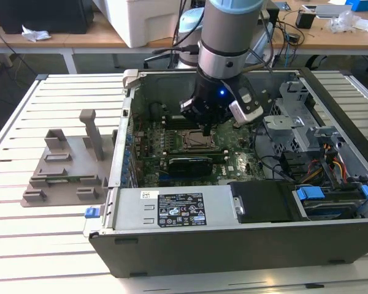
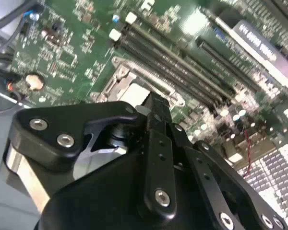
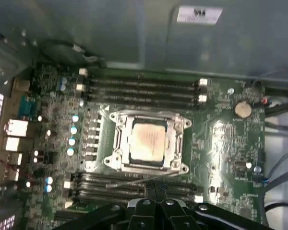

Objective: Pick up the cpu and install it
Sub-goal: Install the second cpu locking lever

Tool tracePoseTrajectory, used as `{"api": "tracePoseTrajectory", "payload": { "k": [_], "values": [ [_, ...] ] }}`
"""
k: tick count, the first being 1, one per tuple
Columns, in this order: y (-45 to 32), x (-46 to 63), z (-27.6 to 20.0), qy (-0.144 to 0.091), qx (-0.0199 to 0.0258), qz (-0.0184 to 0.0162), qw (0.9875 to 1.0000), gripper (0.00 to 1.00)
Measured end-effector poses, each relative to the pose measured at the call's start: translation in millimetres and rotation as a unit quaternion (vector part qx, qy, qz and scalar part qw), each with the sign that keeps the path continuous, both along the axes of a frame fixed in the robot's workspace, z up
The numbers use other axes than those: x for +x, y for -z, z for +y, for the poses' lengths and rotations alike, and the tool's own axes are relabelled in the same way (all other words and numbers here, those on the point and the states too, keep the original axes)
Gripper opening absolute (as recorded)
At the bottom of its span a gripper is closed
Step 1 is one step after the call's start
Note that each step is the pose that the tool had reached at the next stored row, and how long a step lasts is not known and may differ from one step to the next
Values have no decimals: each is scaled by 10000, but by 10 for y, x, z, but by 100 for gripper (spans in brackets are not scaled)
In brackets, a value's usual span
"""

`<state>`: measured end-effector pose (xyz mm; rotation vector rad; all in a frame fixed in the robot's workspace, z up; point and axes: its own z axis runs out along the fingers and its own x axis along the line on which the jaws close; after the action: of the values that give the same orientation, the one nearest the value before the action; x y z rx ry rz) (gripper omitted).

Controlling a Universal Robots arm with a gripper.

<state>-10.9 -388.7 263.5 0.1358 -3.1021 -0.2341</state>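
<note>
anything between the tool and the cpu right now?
Nothing visible. In the first wrist view the cpu lies uncovered in the socket frame, its top bare. In the exterior view the tool hangs just above the socket.

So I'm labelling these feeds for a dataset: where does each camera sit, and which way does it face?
Exterior view: off the arm, above the table, looking down into the open computer case; shows the arm and claw over the socket.
First wrist view: on the arm, facing straight down at the motherboard; the cpu sits in the socket, claw at the edge.
Second wrist view: on the arm, angled across the board; the claw is close up.
Both wrist views share the cpu.
</note>
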Motion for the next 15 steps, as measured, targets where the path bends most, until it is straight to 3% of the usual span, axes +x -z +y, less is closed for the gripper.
{"api": "tracePoseTrajectory", "payload": {
  "k": [4, 11, 15],
  "values": [
    [170, -94, -21, 0, 0, 0, 10000, 11],
    [349, -312, -21, -3, 0, 0, 10000, 11],
    [451, -383, -21, -63, 7, 0, 10000, 11]
  ]
}}
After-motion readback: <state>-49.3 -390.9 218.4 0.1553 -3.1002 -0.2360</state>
